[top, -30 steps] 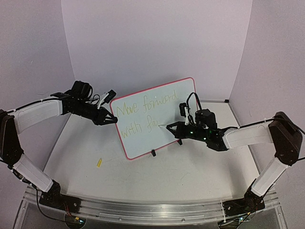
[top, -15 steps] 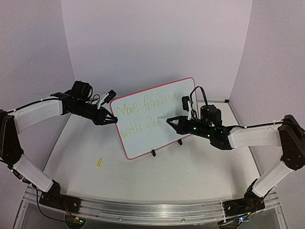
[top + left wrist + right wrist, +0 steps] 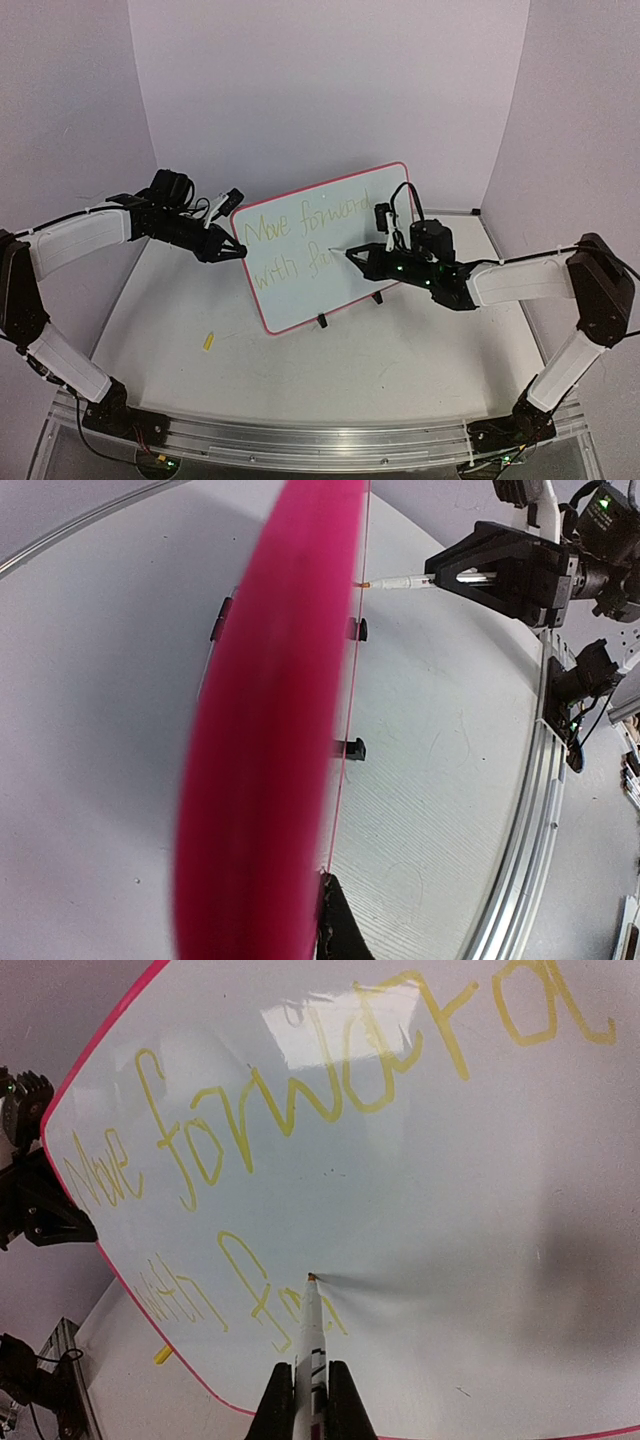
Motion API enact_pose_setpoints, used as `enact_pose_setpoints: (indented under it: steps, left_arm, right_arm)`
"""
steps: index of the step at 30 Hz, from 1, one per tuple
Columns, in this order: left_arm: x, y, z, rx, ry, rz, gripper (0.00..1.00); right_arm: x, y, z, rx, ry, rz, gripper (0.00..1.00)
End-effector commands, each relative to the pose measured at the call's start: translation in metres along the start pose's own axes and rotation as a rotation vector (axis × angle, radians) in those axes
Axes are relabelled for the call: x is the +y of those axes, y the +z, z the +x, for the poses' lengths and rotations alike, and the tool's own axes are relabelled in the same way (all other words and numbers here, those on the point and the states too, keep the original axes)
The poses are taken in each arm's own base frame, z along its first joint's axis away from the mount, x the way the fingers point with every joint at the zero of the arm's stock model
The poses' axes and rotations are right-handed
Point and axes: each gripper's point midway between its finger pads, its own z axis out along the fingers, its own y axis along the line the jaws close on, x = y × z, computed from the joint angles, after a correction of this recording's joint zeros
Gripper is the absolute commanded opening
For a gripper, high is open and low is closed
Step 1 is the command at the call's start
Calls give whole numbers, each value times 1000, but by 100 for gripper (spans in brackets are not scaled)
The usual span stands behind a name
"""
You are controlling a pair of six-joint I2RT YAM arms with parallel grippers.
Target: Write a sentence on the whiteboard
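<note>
The left gripper (image 3: 233,250) is clenched on the left edge of the whiteboard (image 3: 300,302), its arm reaching in from the left side of the table (image 3: 400,370). In the left wrist view the board's pink rim (image 3: 260,740) runs blurred and very close down the middle of the frame, with one black finger (image 3: 335,920) showing at the bottom.

On the table in front of the board's lower left corner, well apart from it, lies a small yellow piece (image 3: 208,341).

The whiteboard stands upright near the middle of the table, between the two arms. It rests on two small black feet (image 3: 322,321) and is turned at an angle, so its right end sits farther back. The sentence (image 3: 300,238) crosses it in thin yellow cursive. The top line reads "Move forward"; the second line reads "with fa" as far as the strokes (image 3: 285,1120) can be made out.

The right gripper (image 3: 357,259) reaches in from the right and grasps a white marker (image 3: 342,252). In the right wrist view both fingers press the marker's barrel (image 3: 308,1335). The marker's tip touches the board at the end of the second line, just above the last yellow letter. From the left wrist camera the same marker (image 3: 400,581) sticks out level from the right gripper (image 3: 445,575) and meets the board face edge-on.
</note>
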Motion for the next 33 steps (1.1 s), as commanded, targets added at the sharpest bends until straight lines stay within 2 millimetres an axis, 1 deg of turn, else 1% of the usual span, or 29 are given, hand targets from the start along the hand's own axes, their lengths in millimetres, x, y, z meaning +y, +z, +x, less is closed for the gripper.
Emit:
enact_pose_setpoints:
  steps: [1,4,9,14,17,23,33]
  left_arm:
    - [8,15,26,102,12,-49,0]
    - [7,15,26,102,13,-48,0]
    - [7,15,26,102,12,-48,0]
    - [7,14,26,101,12,-49,0]
    - [7,15,26,102,13,-48,0]
    - [8,16,27,105,11,-48,0]
    - [8,17,28,109,10,-47,0]
  right_arm:
    - [3,8,-15,-41,-11,6,0]
    - [4,5,-18,-51,-16,6,0]
    - [12,-11,-26,-85,-31,-14,0]
    - [7,-21,-19,-81,-26,6,0]
    - [1,-20,-12,-68,-16,23,0]
    - [-4,-11,-3,-40,-12,30,0]
    - [-5,-3,-4,-38,-10,37,0]
